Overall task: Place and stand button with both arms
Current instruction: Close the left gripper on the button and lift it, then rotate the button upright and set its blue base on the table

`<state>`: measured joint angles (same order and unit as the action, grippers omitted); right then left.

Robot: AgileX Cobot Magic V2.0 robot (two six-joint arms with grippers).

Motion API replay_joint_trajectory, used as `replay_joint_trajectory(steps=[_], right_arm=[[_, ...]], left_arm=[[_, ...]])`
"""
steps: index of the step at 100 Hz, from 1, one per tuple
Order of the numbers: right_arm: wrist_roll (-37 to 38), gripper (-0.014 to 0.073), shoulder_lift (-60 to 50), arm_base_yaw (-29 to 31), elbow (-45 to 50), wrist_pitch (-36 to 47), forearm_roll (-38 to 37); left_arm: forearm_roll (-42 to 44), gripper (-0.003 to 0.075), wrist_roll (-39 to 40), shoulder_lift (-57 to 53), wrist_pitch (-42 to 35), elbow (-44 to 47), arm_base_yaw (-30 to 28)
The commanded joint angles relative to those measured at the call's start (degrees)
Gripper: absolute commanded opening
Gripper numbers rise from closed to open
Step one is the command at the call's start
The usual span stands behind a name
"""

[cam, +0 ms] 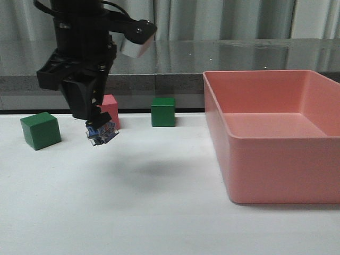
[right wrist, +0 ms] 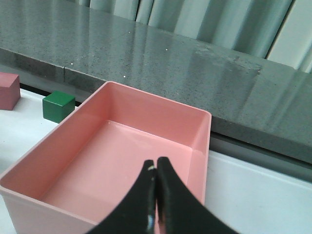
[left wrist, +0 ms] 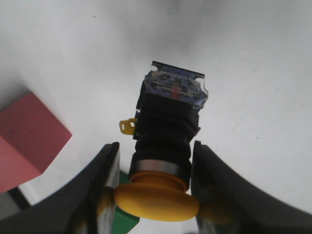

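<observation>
My left gripper (cam: pixel 94 123) is shut on the button (cam: pixel 101 132) and holds it a little above the white table, base down and tilted. In the left wrist view the button (left wrist: pixel 168 131) shows its yellow cap, silver collar, black body and clear-and-blue base between my two fingers (left wrist: pixel 105 180). My left gripper (left wrist: pixel 155 165) grips it at the cap and collar. My right gripper (right wrist: pixel 156 168) is shut and empty, off to the near side of the pink bin (right wrist: pixel 122 151). The right arm is out of the front view.
A pink bin (cam: pixel 276 154) stands at the right of the table. A green cube (cam: pixel 40 130) sits at the left, a pink cube (cam: pixel 110 109) behind the held button, a second green cube (cam: pixel 163 111) at mid-back. A grey ledge (cam: pixel 212 58) runs along the back.
</observation>
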<state>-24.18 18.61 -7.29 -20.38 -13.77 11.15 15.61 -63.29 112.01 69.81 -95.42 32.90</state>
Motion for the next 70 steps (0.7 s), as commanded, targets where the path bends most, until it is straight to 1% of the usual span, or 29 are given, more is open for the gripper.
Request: replay_joint_trajectory(steps=[1, 7, 15, 70], right_arm=[[0.0, -0.0113, 0.3, 0.3, -1.5, 4.2, 0.4], [0.0, -0.0113, 0.3, 0.3, -1.5, 4.2, 0.4], [0.0, -0.0113, 0.3, 0.3, -1.5, 4.2, 0.4], [0.0, -0.0113, 0.3, 0.3, -1.5, 4.2, 0.4]], left_arm=[[8.7, -0.0019, 7.2, -3.3, 3.3, -1.8, 3.1], [10.6, -0.0019, 8.4, -3.3, 3.2, -1.8, 4.3], [10.5, -0.0019, 8.4, -2.8, 3.2, -1.8, 5.2], [9.2, -0.0019, 8.8, 3.3, 3.2, -1.6, 5.2]])
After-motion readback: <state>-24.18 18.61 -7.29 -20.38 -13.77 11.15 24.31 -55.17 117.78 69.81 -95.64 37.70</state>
